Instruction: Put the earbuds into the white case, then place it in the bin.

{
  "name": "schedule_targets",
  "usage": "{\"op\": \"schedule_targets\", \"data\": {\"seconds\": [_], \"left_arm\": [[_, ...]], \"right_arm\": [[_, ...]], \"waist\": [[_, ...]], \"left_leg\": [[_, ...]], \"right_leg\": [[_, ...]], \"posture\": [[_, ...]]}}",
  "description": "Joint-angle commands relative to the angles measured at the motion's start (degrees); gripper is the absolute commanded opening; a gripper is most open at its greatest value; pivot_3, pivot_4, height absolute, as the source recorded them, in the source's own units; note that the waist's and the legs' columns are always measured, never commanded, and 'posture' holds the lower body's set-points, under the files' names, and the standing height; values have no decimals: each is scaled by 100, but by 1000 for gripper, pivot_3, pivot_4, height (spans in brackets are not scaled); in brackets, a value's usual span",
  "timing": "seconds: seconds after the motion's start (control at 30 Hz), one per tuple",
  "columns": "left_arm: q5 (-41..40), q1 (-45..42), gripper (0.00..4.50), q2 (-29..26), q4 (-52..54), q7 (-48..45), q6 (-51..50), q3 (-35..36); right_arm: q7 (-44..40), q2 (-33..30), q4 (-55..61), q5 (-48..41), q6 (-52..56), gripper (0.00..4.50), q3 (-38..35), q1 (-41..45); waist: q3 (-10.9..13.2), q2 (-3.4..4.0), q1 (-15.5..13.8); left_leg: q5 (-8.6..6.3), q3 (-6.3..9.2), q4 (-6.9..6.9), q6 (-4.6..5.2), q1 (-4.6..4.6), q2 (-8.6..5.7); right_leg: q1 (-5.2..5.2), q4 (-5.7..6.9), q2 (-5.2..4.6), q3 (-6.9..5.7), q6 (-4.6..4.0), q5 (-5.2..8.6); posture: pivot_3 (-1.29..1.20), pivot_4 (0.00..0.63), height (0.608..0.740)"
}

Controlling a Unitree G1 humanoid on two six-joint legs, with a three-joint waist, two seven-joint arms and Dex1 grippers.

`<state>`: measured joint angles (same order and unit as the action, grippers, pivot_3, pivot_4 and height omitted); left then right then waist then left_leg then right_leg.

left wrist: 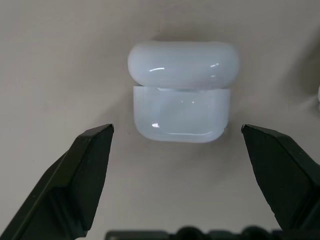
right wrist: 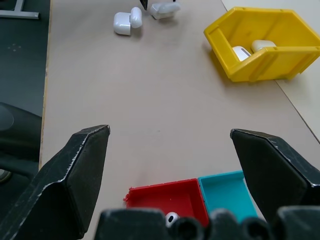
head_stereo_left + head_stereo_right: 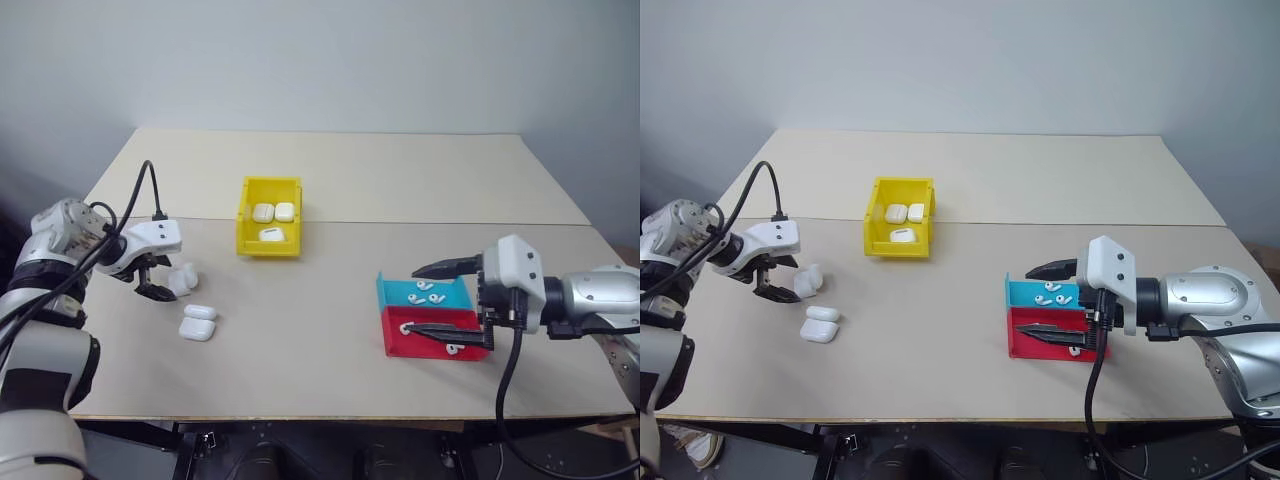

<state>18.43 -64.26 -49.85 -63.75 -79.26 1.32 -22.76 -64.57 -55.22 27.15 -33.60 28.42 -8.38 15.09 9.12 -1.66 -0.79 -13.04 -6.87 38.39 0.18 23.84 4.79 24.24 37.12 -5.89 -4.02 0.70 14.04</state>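
Table: pale board top; all items rest on it.
Left gripper: fingers spread wide, nothing held; pointed down over a white case on the robot's left side. In the left wrist view that case sits squarely between the two black fingers, lid seemingly ajar, not touched on either side.
Spare case: lies just beside, nearer the table edge; whether it is one case or two close together is hard to tell.
Right gripper: fingers wide apart, empty; hovering level above the two trays on the robot's right.
Teal tray: shallow; holds a few earbuds.
Red tray: touching the teal one, nearer the table edge; holds earbuds too.
Bin: yellow, mid-table, well apart from both grippers; three cases already inside.
Step in hand: likely the pick of an empty case, before any earbud is loaded.
Next move calls for: lowering the left fingers past the case's sides and closing on its body, not the lid, so it stays open for earbuds brought by the right gripper.
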Motion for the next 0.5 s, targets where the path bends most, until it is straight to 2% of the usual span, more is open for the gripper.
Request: {"op": "schedule_targets", "data": {"seconds": [0.03, 0.5], "left_arm": [[207, -250, 4477, 55, -174, 71, 94, -32], [795, -144, 4477, 203, -508, 675, 379, -166]], "right_arm": [[35, -94, 185, -139, 49, 4500, -245, -4], [91, -116, 231, -228, 93, 4500, -204, 1]], "waist": [[0, -1, 4], [-4, 7, 20]], "left_leg": [[0, 0, 0, 0, 1, 0], [0, 1, 0, 0, -12, 1]], "right_leg": [[1, 0, 0, 0, 0, 0], [-5, 10, 1, 2, -1, 0]], "posture": [[0, 150, 740], [0, 150, 740]]}}
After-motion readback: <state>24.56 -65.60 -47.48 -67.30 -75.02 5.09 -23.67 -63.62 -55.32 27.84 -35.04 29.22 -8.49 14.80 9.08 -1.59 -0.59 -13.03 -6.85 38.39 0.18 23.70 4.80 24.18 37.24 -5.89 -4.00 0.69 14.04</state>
